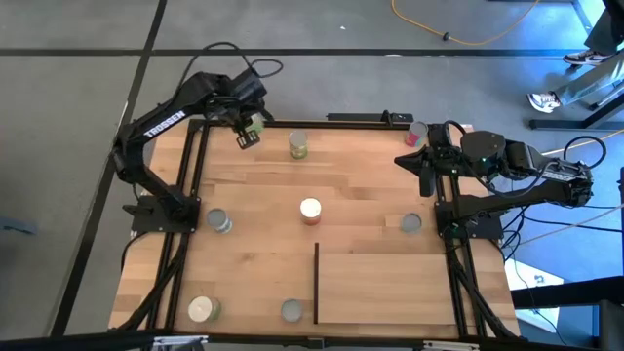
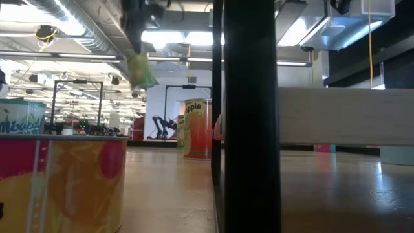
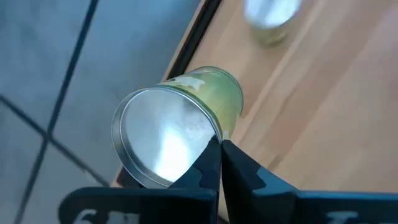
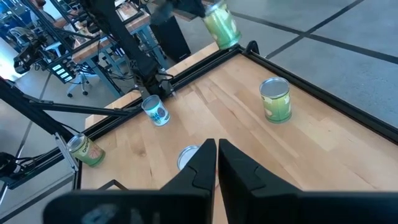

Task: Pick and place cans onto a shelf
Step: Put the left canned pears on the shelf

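- The table (image 1: 370, 175) is a light-wood top inside black frame rails, with an arm mounted at each side.
- The shelf (image 1: 409, 288) is a board raised above the table's near right part, its thin black strip (image 1: 316, 283) along the edge facing the middle; no can stands on it yet.
- The left arm (image 1: 161, 127) reaches over the far left corner. The right arm (image 1: 526, 171) waits by the far right edge.
- The left gripper (image 1: 246, 129) holds a green can (image 1: 252, 127) tilted in the air above that corner. In the left wrist view its fingers (image 3: 208, 165) clamp the can's rim and meet almost tip to tip.
- The right gripper (image 4: 216, 148) holds nothing, its fingers closed together.
- Other cans stand apart on the table: a green-sided can (image 1: 298, 145) near the held one, a cream-topped can (image 1: 310, 209) at the middle, and more toward the near and side edges.
- Judged step: the carry, just after pick-up. The next move calls for a long swing across the table to the shelf, righting the can before release; a grip on the rim alone may let it slip.
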### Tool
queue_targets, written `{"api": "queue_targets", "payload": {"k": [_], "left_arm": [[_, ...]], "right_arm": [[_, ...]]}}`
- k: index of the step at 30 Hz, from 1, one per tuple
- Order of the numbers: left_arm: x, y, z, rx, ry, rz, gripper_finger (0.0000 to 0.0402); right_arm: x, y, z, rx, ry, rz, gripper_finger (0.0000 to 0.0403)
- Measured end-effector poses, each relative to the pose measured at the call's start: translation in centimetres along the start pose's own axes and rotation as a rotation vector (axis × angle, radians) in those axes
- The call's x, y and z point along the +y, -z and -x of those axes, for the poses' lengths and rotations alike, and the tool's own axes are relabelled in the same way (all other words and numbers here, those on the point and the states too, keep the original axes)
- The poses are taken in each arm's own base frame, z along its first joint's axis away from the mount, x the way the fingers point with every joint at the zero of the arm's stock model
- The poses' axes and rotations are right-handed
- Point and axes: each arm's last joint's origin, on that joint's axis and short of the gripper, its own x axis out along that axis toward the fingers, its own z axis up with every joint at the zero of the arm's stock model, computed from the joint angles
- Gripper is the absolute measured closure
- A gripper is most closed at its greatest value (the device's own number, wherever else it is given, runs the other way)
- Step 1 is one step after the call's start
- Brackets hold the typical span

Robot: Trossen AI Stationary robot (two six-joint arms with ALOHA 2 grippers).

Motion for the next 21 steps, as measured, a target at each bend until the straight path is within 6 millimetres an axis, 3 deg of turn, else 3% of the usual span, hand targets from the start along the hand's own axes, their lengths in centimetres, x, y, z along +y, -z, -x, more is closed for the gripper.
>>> {"api": "queue_targets", "payload": {"k": [6,11,16,21], "left_arm": [[-3.2,-0.9,4.8,-0.187,0.046,-0.123,0.0401],[-6.2,-0.8,7.5,-0.304,0.093,-0.279,0.0401],[-9.6,-1.0,8.4,-0.377,0.152,-0.361,0.0401],[-13.4,-1.5,7.5,-0.318,0.192,-0.337,0.0401]], "right_arm": [[0.0,0.0,0.0,0.002,0.001,0.001,0.0382],[0.0,0.0,0.0,0.002,0.001,0.033,0.0382],[0.0,0.0,0.0,0.003,0.002,0.056,0.0382],[0.0,0.0,0.0,0.005,0.002,0.055,0.0382]]}}
